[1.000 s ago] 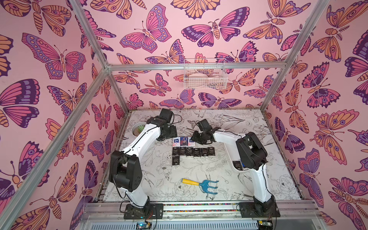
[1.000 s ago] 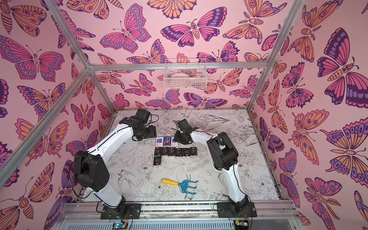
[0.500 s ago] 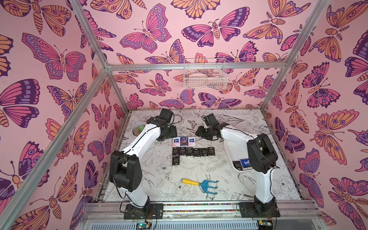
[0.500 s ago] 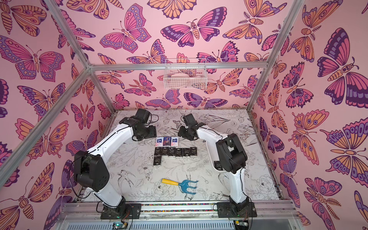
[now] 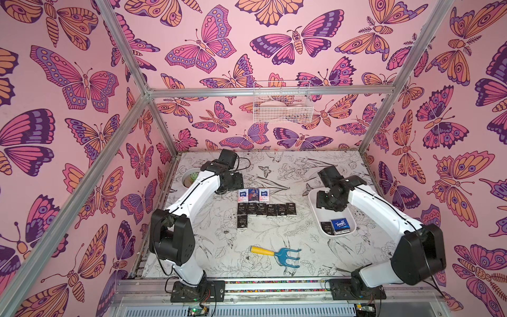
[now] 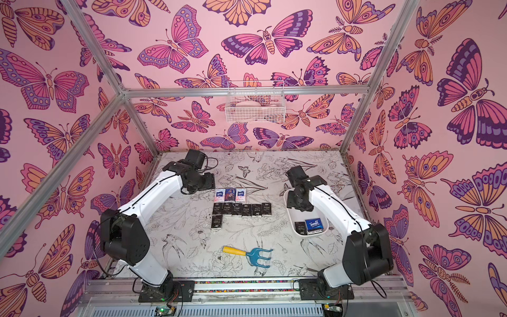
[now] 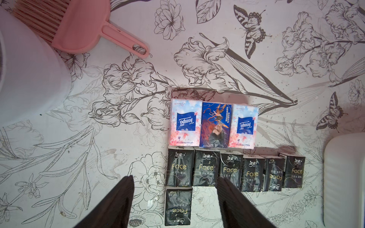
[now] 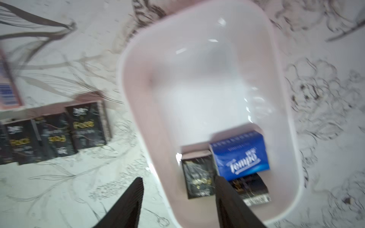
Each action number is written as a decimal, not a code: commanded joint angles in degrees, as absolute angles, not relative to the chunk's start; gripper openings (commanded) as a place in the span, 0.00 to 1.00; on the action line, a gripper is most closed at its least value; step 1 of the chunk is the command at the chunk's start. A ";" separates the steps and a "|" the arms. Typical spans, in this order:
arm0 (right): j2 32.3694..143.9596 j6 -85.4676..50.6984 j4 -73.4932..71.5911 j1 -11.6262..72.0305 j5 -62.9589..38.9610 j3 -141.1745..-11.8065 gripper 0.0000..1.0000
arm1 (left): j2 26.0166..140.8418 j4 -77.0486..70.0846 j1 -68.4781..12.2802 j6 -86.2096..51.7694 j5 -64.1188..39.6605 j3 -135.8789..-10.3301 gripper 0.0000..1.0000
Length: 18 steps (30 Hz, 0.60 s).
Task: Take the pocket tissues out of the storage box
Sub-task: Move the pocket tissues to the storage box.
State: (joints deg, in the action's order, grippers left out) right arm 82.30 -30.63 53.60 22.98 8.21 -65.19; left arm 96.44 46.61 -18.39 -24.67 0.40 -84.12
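Butterfly wallpaper surrounds a tabletop (image 5: pixel 247 263) printed with black-line flowers. On its right side sits the storage box (image 8: pixel 197 79), white and shallow. It holds three of the pocket tissues at its near end: a blue Tempo packet (image 8: pixel 240 156) lying partly on a black packet (image 8: pixel 250 187), with a second black packet (image 8: pixel 198 177) just beside them. The right gripper (image 8: pixel 178 178) hangs above the box's far part, jaws apart and empty (the wrist view is blurred, but nothing sits between the fingers).

Left of the box, ten more packets lie on the table. There is a row of six black ones (image 5: pixel 266 210), a seventh black one (image 5: pixel 242 221) under the row's left end, and three pale and blue ones (image 5: pixel 252 194) touching its far side. The left gripper (image 7: pixel 174 177) hovers by this group, jaws parted, holding nothing.

Near the front lies a blue hand rake (image 5: pixel 277 254), and a pink brush (image 7: pixel 83 25) lies near a white pot (image 5: pixel 184 175).
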 commanded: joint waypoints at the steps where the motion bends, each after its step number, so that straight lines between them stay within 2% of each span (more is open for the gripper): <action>1: 80.58 -36.41 55.20 20.81 10.33 -61.69 0.63 | 95.57 47.89 -18.22 -24.52 -1.22 -84.53 0.73; 7: 82.82 -40.93 54.87 17.50 10.51 -59.13 0.64 | 95.80 47.94 -18.37 -24.00 -1.15 -84.91 0.73; 18: 85.87 -43.11 46.04 12.46 4.57 -53.00 0.64 | 95.51 47.99 -18.39 -23.56 -1.33 -85.25 0.73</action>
